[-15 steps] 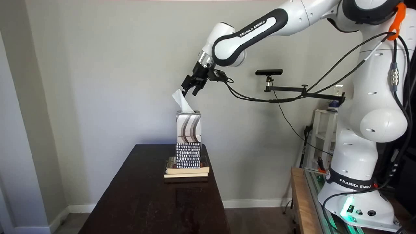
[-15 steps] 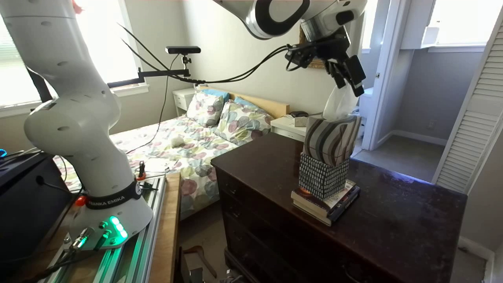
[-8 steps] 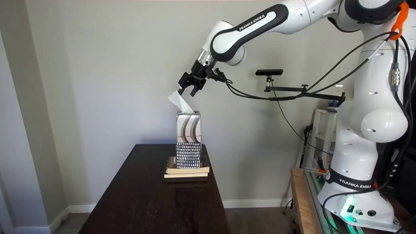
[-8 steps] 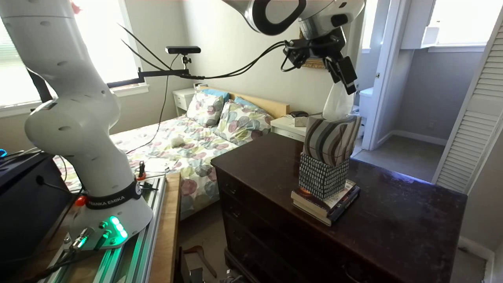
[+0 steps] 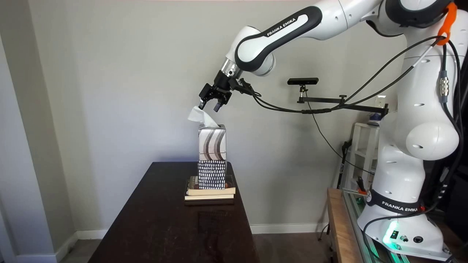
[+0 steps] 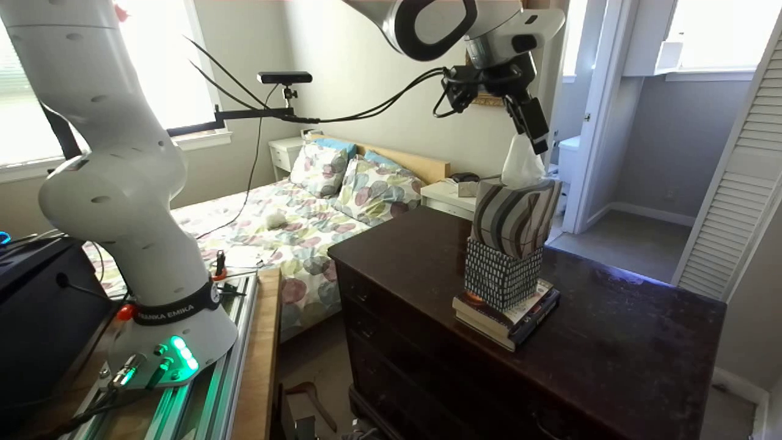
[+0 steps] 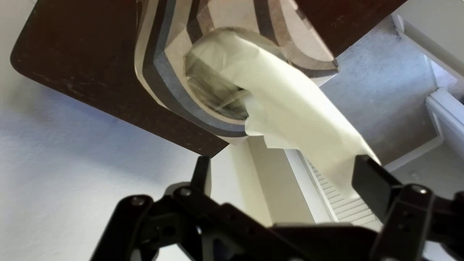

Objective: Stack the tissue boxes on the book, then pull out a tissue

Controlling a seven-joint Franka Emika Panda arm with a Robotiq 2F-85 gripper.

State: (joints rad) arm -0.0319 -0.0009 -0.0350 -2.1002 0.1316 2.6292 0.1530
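A striped tissue box point(image 5: 212, 143) stands on a black-and-white patterned tissue box point(image 5: 212, 174). Both rest on two stacked books point(image 5: 209, 197) on a dark dresser. The stack also shows in the other camera's picture, with the striped box point(image 6: 513, 220) on top. A white tissue point(image 5: 203, 117) sticks up from the striped box's opening and leans over. My gripper point(image 5: 209, 107) is tilted just above it. In the wrist view my gripper point(image 7: 284, 174) is open, fingers wide apart. The tissue point(image 7: 308, 108) reaches the right finger, its end partly behind it; I cannot tell if it lies between the fingers.
The dark dresser point(image 5: 164, 219) bears the stack near its edge on the robot's side. A bed point(image 6: 293, 226) and a white nightstand point(image 6: 449, 195) stand beyond it. A camera on a bracket point(image 5: 302, 81) sticks out beside the arm. Cables point(image 5: 310, 112) hang along the arm.
My gripper has shifted slightly away from the robot base, first rising a little, then dipping. The tissue's tip is pushed over and bent lower. The boxes and books have not moved.
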